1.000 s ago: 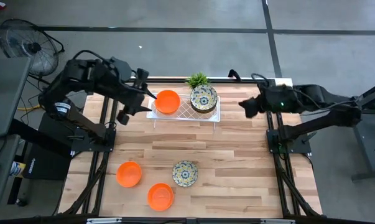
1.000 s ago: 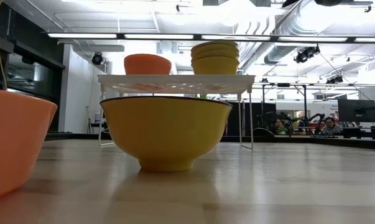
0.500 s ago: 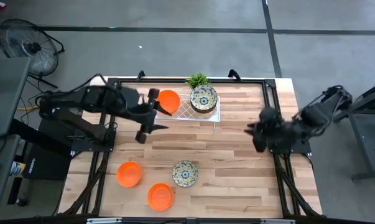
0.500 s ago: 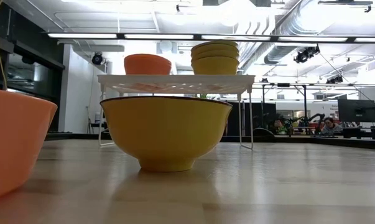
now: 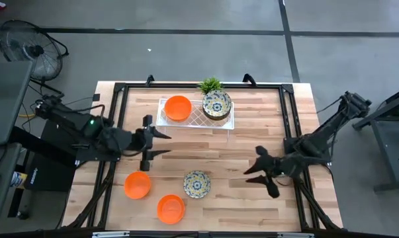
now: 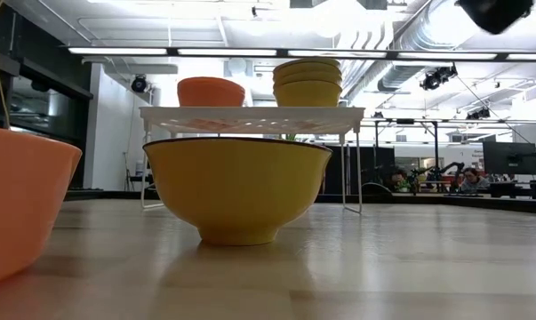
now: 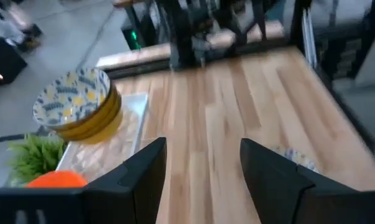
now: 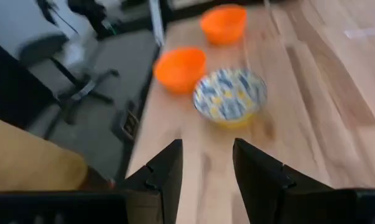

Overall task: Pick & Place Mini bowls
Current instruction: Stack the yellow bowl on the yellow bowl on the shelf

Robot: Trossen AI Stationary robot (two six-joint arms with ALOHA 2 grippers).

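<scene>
Table: a light wooden table (image 5: 239, 142) seen from above, with a dark frame along its edges.
Tray: a white lattice tray (image 5: 196, 118) on legs stands at the table's far edge. It carries one orange bowl (image 5: 178, 108) beside a stack of floral bowls (image 5: 217, 104).
Plant: a small green plant (image 5: 210, 84) sits just behind the tray, near the floral stack.
Bowls on the table: a lone floral bowl (image 5: 196, 184) lies near the front edge, with two orange bowls to its left, one (image 5: 137, 184) farther left and one (image 5: 171, 208) nearest the front.
Left gripper: the left gripper (image 5: 153, 142) hangs over the table's left part, between the tray and the front bowls. Its fingers are spread apart and hold nothing; the bowls lie well apart from them.
Right gripper: the right gripper (image 5: 261, 172) hangs over the right part of the table, fingers spread and empty. The lone floral bowl lies ahead of the fingers, with bare wood between.
Change: a second ago the left gripper was by the tray's orange bowl and the right gripper was over the table's right part, level with the tray; both now sit nearer the front. No bowl has moved.
</scene>
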